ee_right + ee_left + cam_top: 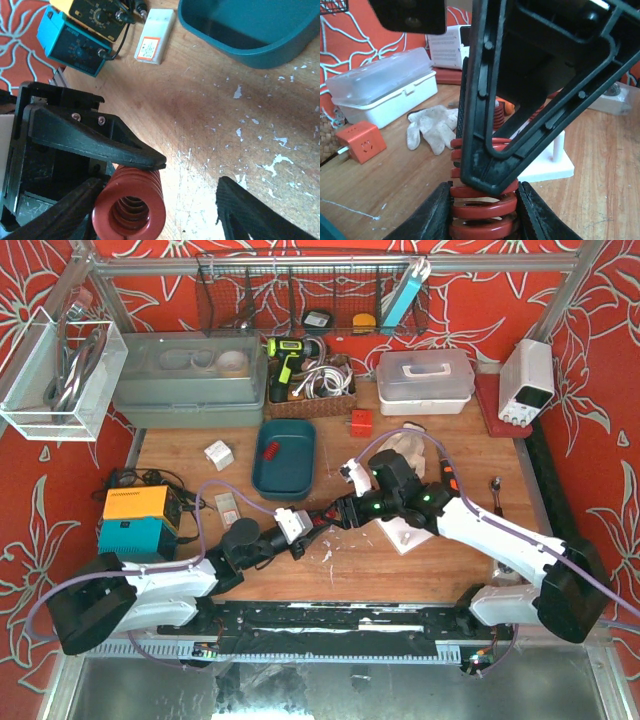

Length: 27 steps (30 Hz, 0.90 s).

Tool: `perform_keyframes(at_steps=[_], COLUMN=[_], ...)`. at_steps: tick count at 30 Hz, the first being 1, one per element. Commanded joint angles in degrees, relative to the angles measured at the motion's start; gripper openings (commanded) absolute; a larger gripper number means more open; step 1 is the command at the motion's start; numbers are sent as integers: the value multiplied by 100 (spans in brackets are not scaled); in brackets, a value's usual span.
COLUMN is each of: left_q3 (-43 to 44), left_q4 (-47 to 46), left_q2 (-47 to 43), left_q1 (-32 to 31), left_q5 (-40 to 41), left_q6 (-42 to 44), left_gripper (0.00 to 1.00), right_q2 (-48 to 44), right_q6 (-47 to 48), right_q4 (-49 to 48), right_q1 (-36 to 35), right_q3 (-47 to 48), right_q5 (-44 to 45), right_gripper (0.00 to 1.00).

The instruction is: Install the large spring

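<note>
The left fingers (pixel 427 220) are closed tight on the large spring (pixel 482 212), a thick red coil, one dark finger pressed to each side of it. The right fingers (pixel 245 215) stand wide apart. The spring sits in the gap between them, close against the one on the left of that camera's picture and well clear of the other.

The overhead view shows both arms reaching in from the near corners and meeting nose to nose over the middle of the wooden bench (pixel 350 570). The spring is only a small red patch where the two sets of fingers meet. A teal tray (pixel 285 455) lies just beyond them, and a yellow and teal device (pixel 138 520) sits at the left edge.

The left wrist view looks along the coil. One ribbed black finger of the right arm slants across the top of the spring and overlaps its upper turns; whether it touches cannot be told. Behind are a white glove (pixel 432 130), a small orange block (pixel 362 145), a white lidded box (pixel 380 87) and a white base with upright pegs (pixel 550 165).

The right wrist view alone shows the spring end-on, its hollow centre open to the camera, above paint-flecked wood. The left arm's black fingers grip it from the left.
</note>
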State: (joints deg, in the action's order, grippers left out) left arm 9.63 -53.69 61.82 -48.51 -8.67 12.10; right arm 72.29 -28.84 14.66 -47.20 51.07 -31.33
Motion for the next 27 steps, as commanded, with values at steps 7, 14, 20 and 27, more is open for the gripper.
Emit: perform_keyframes(at_steps=[7, 14, 20, 27], left_q3=[-47, -195, -203, -187], left_q4=[-496, -804, -831, -728], left_q2=[-139, -106, -69, -32], left_q1=[-79, -88, -88, -89], left_q5=[82, 437, 708, 939], left_q6=[154, 178, 127, 117], left_gripper=[5, 7, 34, 83], right_q2=[111, 76, -118, -490], right_q6=[-201, -391, -545, -274], right_q4=[-503, -790, -957, -223], right_q1=[-106, -116, -111, -50], right_q3=[3, -112, -209, -106], right_q5=[-438, -704, -526, 947], right_gripper=[48, 16, 0, 0])
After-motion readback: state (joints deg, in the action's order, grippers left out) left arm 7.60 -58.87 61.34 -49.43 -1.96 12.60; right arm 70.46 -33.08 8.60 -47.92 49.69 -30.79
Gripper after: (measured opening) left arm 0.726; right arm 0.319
